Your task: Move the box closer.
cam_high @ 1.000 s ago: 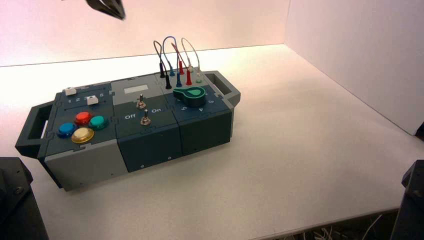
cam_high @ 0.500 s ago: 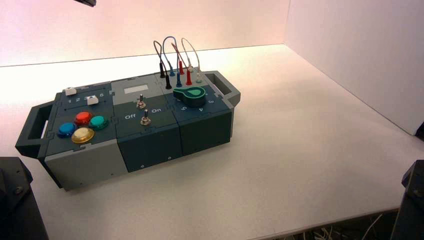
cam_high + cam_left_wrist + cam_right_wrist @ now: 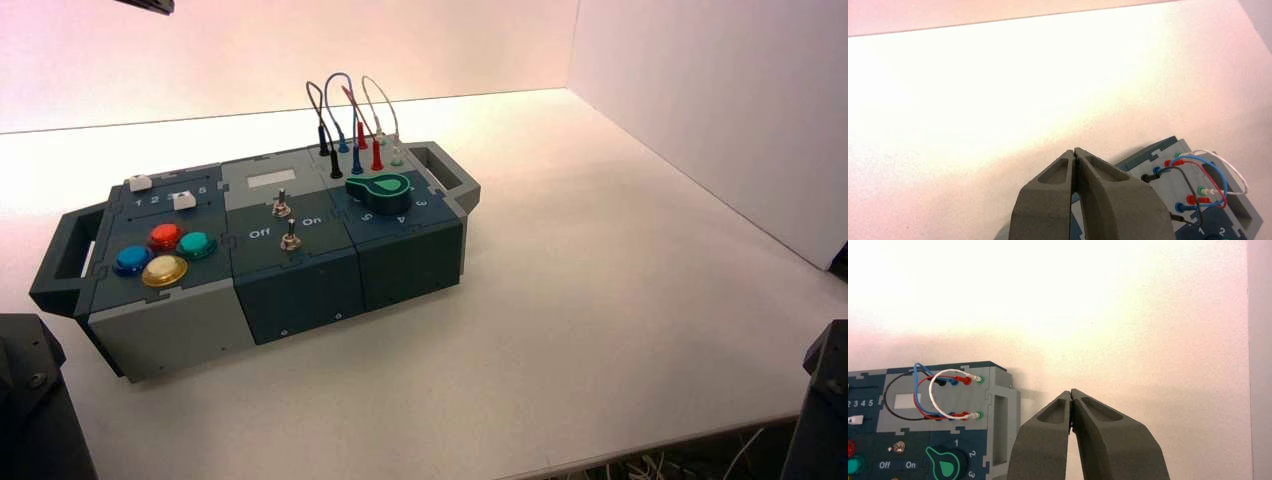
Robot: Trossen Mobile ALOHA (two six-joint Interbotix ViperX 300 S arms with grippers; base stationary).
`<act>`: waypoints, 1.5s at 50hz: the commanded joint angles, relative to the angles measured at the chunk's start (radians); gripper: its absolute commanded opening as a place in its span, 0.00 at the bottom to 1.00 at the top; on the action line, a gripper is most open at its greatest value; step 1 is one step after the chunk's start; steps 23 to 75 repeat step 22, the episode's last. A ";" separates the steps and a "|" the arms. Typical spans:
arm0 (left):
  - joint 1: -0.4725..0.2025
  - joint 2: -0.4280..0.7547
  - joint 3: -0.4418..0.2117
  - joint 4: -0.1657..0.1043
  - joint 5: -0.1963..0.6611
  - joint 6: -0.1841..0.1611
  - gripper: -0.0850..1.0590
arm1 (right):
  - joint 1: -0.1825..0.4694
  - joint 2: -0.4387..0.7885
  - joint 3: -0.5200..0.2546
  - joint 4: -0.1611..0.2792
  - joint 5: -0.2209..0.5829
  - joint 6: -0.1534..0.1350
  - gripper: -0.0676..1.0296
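Above and beyond the control box [image 3: 295, 290], left gripper [image 3: 1074, 150], closed and empty, has shifted leftward; right gripper [image 3: 1071, 391], closed, idles off its right end. Box unmoved on bench [image 3: 590, 300]; pull probably still to come.

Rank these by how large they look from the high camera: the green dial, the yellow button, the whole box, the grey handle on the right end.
Largest to smallest:
1. the box
2. the grey handle
3. the green dial
4. the yellow button
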 commanded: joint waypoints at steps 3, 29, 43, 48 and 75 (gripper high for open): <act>-0.020 -0.038 -0.017 0.002 -0.009 0.008 0.05 | -0.005 -0.025 -0.006 0.000 -0.003 0.000 0.04; -0.054 -0.041 -0.015 0.002 -0.009 0.009 0.05 | -0.005 -0.046 0.018 0.002 -0.002 0.003 0.04; -0.054 -0.041 -0.015 0.002 -0.009 0.009 0.05 | -0.005 -0.046 0.018 0.002 -0.002 0.003 0.04; -0.054 -0.041 -0.015 0.002 -0.009 0.009 0.05 | -0.005 -0.046 0.018 0.002 -0.002 0.003 0.04; -0.054 -0.041 -0.015 0.002 -0.009 0.009 0.05 | -0.005 -0.046 0.018 0.002 -0.002 0.003 0.04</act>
